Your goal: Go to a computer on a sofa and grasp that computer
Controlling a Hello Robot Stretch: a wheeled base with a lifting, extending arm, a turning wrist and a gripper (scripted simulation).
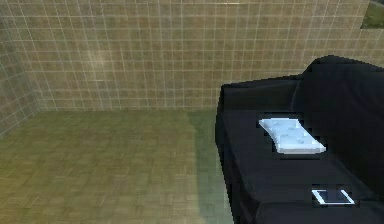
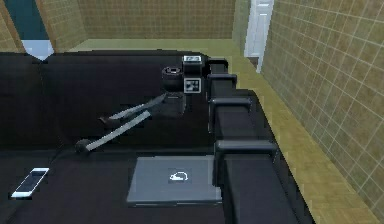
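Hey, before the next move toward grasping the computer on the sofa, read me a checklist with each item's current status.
1. The flat grey closed laptop lies on the black sofa: ok.
2. Its lid is free of other things: ok.
3. The gripper is lined up with it: not ok; it lies up-left of the laptop.
4. Whether the gripper holds anything: it holds nothing.
5. The small white phone lies apart from the laptop: ok.
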